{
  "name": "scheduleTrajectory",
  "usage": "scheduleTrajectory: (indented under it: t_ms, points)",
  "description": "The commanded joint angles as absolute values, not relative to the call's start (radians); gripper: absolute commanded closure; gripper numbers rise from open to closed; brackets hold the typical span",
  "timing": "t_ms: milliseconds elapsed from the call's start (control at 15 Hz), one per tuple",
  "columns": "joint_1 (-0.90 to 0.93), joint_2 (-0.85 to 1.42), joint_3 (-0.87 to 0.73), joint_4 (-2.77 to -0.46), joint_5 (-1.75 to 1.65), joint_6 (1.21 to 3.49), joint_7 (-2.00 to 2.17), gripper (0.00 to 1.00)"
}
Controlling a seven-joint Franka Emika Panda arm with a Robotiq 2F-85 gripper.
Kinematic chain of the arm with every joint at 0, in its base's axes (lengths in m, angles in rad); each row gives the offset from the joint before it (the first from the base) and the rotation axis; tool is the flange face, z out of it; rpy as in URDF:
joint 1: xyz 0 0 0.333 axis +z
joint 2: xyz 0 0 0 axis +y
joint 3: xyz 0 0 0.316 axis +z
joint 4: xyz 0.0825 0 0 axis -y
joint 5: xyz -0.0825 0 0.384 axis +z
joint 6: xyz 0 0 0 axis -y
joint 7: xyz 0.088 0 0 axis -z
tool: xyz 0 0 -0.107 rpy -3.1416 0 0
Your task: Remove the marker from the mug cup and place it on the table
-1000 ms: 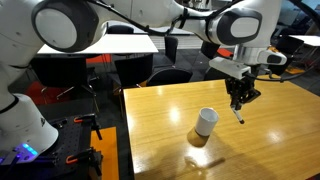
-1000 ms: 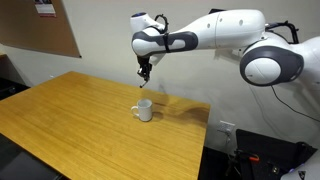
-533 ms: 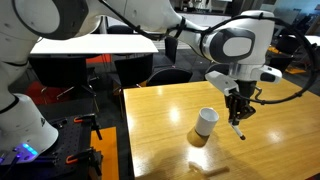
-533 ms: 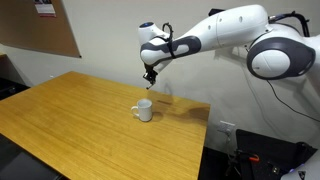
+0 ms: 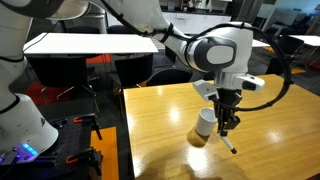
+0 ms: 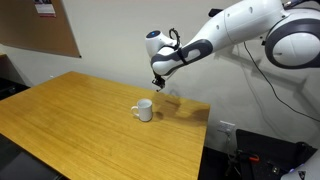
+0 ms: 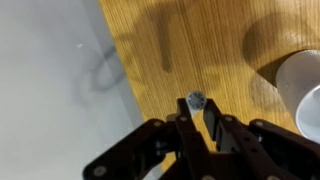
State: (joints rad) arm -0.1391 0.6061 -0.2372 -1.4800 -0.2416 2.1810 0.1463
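Observation:
My gripper point(image 5: 227, 124) is shut on the marker point(image 5: 230, 143), a thin white stick with a dark tip that hangs down from the fingers with its tip well above the table point(image 5: 160, 130). The white mug cup point(image 5: 205, 122) stands upright on the table right beside the gripper. In an exterior view the gripper point(image 6: 157, 83) is above and behind the mug cup point(image 6: 145, 110), near the table's far edge point(image 6: 70, 110). In the wrist view the marker's round end point(image 7: 196, 99) shows between the fingers point(image 7: 197, 110), with the mug cup's rim point(image 7: 303, 90) at the right edge.
The table's edge runs close to the gripper, with the grey wall point(image 7: 50, 90) beyond it. White-topped tables with black frames point(image 5: 80, 42) and chairs stand behind. A wall point(image 6: 110, 40) is close behind the table.
The arm has carried the marker down and along the mug cup's side, closer to the tabletop. The mug cup has not moved.

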Motion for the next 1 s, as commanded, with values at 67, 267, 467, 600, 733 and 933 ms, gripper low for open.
scheduleTrajectory:
  t_ms: [67,267,467,600,733,933]
  points:
    - [-0.097,0.495,-0.262,-1.648,-0.324,2.211,0.220,0.53]
    - [-0.092,0.473,-0.260,-1.677,-0.348,2.201,0.237,0.31]
    - [-0.089,0.455,-0.256,-1.697,-0.361,2.203,0.241,0.07]
    - [-0.091,0.440,-0.249,-1.710,-0.357,2.203,0.228,0.00]
    - [-0.101,0.415,-0.231,-1.728,-0.333,2.207,0.188,0.00]
    - [-0.113,0.374,-0.203,-1.761,-0.309,2.220,0.127,0.00]
